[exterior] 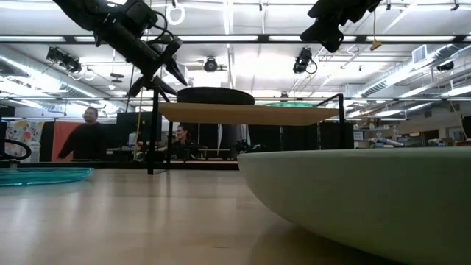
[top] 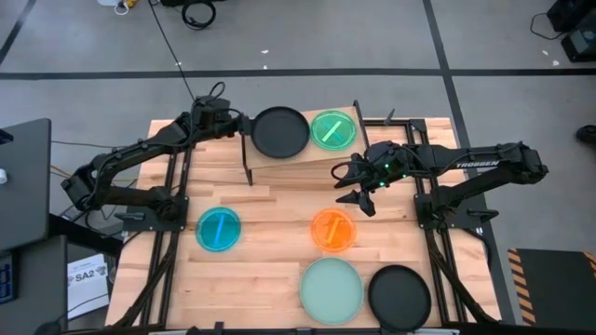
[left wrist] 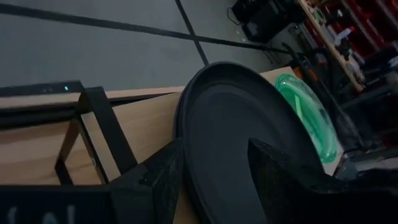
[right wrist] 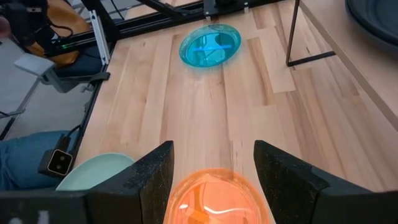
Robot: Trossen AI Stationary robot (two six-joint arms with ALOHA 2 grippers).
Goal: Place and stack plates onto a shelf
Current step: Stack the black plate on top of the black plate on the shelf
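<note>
Two people [exterior: 90, 140] in room beyond table; black desk [top: 23, 186] beside it; cable [top: 172, 46] across grey floor.

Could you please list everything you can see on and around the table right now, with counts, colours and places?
Shelf: one, light wood on black legs, far middle of table.
Black plates: a stack on the shelf; one at the table's near edge.
Green plate: one, translucent, on the shelf beside the black stack.
Blue plate: one, translucent, table left.
Orange plate: one, translucent, table middle.
Mint plate: one, pale, near edge.
People: two, background.
Left gripper: open, at the black stack's rim.
Right gripper: open, above the orange plate.
</note>
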